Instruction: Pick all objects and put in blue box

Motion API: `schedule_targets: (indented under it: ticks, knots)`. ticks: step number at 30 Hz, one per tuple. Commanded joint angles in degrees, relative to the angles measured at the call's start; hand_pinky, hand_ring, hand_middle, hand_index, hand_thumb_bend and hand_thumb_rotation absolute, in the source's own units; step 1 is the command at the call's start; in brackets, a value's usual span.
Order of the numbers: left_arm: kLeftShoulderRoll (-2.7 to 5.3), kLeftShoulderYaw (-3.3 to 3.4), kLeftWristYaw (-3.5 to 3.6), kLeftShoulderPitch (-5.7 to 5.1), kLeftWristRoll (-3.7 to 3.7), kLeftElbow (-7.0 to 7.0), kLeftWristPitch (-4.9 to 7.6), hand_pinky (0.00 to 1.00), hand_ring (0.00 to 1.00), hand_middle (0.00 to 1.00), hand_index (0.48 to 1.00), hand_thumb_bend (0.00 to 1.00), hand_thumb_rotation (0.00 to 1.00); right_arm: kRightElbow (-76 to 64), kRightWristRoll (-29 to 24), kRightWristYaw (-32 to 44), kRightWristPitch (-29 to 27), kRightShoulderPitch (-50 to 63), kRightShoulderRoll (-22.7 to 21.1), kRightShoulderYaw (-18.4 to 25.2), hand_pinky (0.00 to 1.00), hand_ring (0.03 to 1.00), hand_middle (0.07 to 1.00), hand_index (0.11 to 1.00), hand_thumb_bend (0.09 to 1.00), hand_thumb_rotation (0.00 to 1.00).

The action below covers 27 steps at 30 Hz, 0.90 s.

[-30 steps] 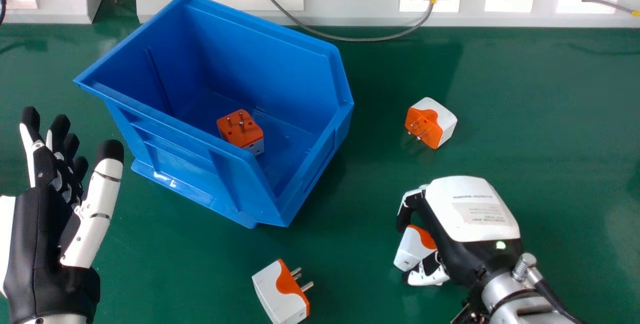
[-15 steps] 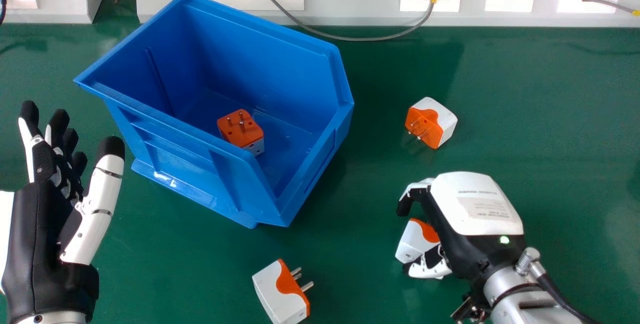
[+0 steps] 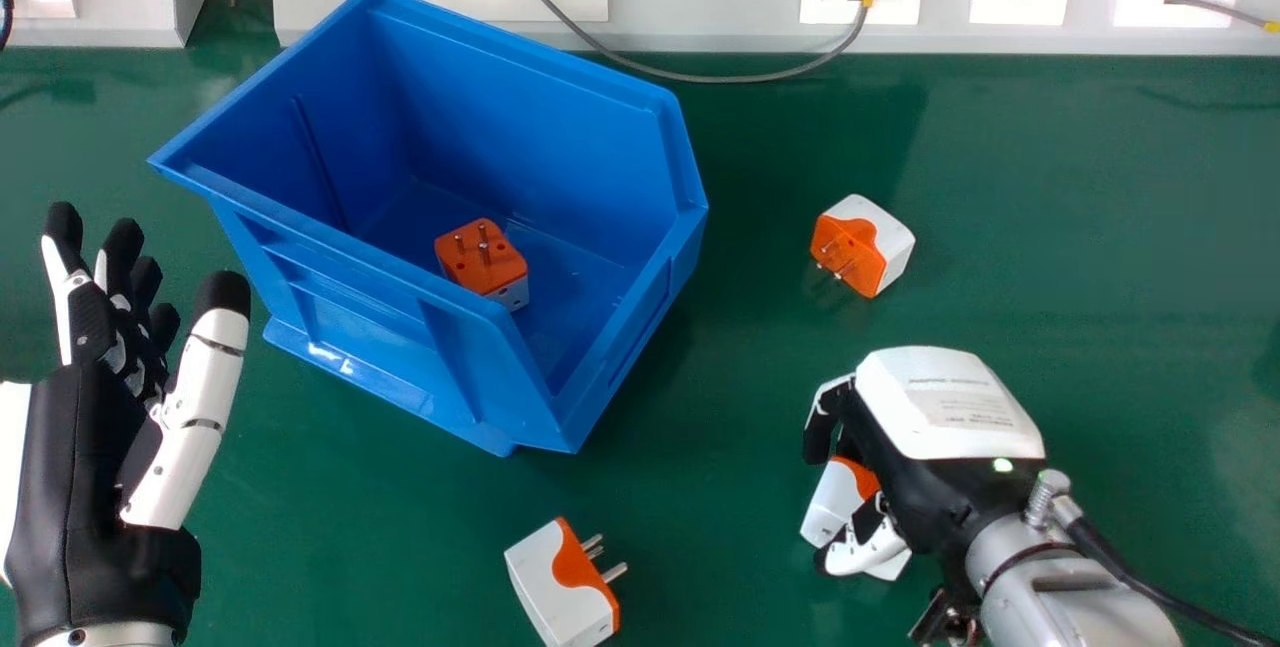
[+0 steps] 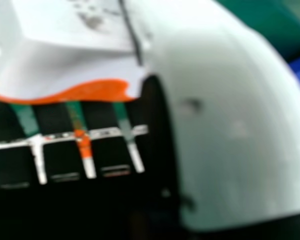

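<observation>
Right robot hand (image 3: 945,407) grips plug (image 3: 828,509), box (image 3: 350,302) ahead-left of it; plug likely light, stiff, slick, best pinched by white sides

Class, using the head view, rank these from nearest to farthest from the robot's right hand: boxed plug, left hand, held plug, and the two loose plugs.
1. Held plug: in the right hand.
2. Far loose plug: just beyond that hand.
3. Near loose plug: to its left.
4. Boxed plug: inside the blue box.
5. Left hand: at the view's left.
</observation>
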<state>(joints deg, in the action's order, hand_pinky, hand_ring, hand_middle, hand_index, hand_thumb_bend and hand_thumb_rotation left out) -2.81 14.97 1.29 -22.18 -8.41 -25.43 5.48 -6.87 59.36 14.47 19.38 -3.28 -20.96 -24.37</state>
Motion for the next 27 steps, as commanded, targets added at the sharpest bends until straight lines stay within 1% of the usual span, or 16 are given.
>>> schedule_targets:
  ticks: [1, 2, 4, 6, 7, 9, 11, 13, 16, 17, 18, 19, 21, 22, 23, 27]
  knots:
    - [-0.36, 0.37, 0.18, 0.25, 0.3, -0.56, 1.33, 1.0, 1.0, 1.0, 1.0, 0.44, 0.55, 0.4, 1.4, 1.7, 1.3, -1.0, 0.3, -0.6, 0.32, 0.447, 0.542, 0.564, 0.488, 0.0]
    - [-0.31, 0.39, 0.23, 0.26, 0.07, -0.59, 1.31, 1.0, 1.0, 1.0, 1.0, 0.44, 0.54, 1.5, 1.2, 0.7, 1.1, -1.1, 0.4, -0.7, 0.32, 0.451, 0.546, 0.559, 0.488, 0.0]
    - [-0.28, 0.43, 0.2, 0.28, -0.01, -0.62, 1.27, 1.0, 1.0, 1.0, 1.0, 0.43, 0.53, 4.1, 0.0, -2.6, -0.7, -1.3, 0.4, -0.6, 0.4, 0.464, 0.666, 0.692, 0.483, 0.0]
    - [-0.3, 0.42, 0.16, 0.27, 0.03, -0.73, 1.17, 1.0, 1.0, 1.0, 1.0, 0.43, 0.52, 6.9, -0.9, -6.4, -2.6, -1.5, 0.5, -0.4, 0.42, 0.611, 0.719, 0.751, 0.454, 0.0]
    - [-0.3, 0.41, 0.14, 0.27, 0.06, -0.78, 1.17, 1.0, 1.0, 1.0, 1.0, 0.43, 0.52, 8.2, -1.3, -7.9, -3.2, -1.7, 0.6, -0.4, 0.43, 0.63, 0.727, 0.764, 0.448, 0.0]
    - [-0.26, 0.43, 0.1, 0.21, 0.04, -0.88, 1.18, 1.0, 1.0, 1.0, 1.0, 0.42, 0.52, 9.6, -2.0, -9.4, -3.5, -2.0, 1.1, -0.1, 0.43, 0.644, 0.767, 0.797, 0.439, 0.0]
    - [-0.12, 0.4, -0.12, 0.08, 0.1, -1.2, 0.9, 1.0, 1.0, 1.0, 1.0, 0.42, 0.52, 10.3, -3.7, -12.0, -5.4, -1.8, 1.0, 0.6, 0.43, 0.624, 0.772, 0.812, 0.435, 0.0]
    - [0.02, 0.28, -0.24, 0.01, 0.03, -1.49, 0.71, 1.0, 1.0, 1.0, 1.0, 0.41, 0.52, 10.6, -5.1, -13.9, -7.3, -1.6, 0.6, 1.0, 0.43, 0.609, 0.763, 0.804, 0.43, 0.0]
    - [-0.11, 0.26, 0.12, -0.06, -0.25, -1.33, 0.96, 1.0, 1.0, 1.0, 1.0, 0.43, 0.52, 10.4, -6.8, -15.6, -8.2, -1.2, 0.8, 1.8, 0.43, 0.584, 0.739, 0.788, 0.426, 0.0]
    - [-0.17, 0.24, 0.19, -0.09, -0.14, -1.26, 1.13, 1.0, 1.0, 1.0, 1.0, 0.44, 0.52, 10.2, -6.9, -16.1, -8.2, -1.1, 0.8, 2.0, 0.43, 0.582, 0.736, 0.778, 0.426, 0.0]
    - [-0.22, 0.27, 0.26, -0.07, -0.15, -1.13, 1.25, 1.0, 1.0, 1.0, 1.0, 0.45, 0.52, 9.5, -7.1, -16.0, -8.1, -0.9, 0.7, 2.2, 0.43, 0.582, 0.722, 0.726, 0.427, 0.0]
    - [-0.25, 0.32, 0.29, -0.01, -0.15, -1.01, 1.31, 1.0, 1.0, 1.0, 1.0, 0.46, 0.53, 8.7, -7.3, -15.8, -8.1, -0.7, 0.5, 2.3, 0.42, 0.528, 0.675, 0.603, 0.447, 0.0]
    - [-0.28, 0.36, 0.23, 0.13, -0.02, -0.87, 1.34, 1.0, 1.0, 1.0, 1.0, 0.46, 0.54, 7.2, -8.0, -14.9, -8.1, -0.5, 0.1, 2.8, 0.34, 0.47, 0.596, 0.557, 0.472, 0.0]
    - [-0.28, 0.38, 0.29, 0.22, -0.15, -0.75, 1.4, 1.0, 1.0, 1.0, 1.0, 0.47, 0.54, 6.2, -8.2, -14.1, -7.6, -0.3, 0.0, 3.0, 0.32, 0.458, 0.578, 0.557, 0.475, 0.0]
    - [-0.26, 0.44, 0.47, 0.35, -0.58, -0.57, 1.48, 1.0, 1.0, 1.0, 1.0, 0.47, 0.54, 5.3, -8.5, -13.6, -7.6, -0.2, -0.1, 3.2, 0.3, 0.444, 0.559, 0.556, 0.478, 0.0]
    - [-0.54, 0.34, 0.43, 0.58, -0.05, -0.29, 1.42, 1.0, 1.0, 1.0, 1.0, 0.46, 0.55, 2.6, -8.3, -12.5, -7.0, 0.5, -0.2, 3.7, 0.23, 0.379, 0.496, 0.557, 0.49, 0.0]
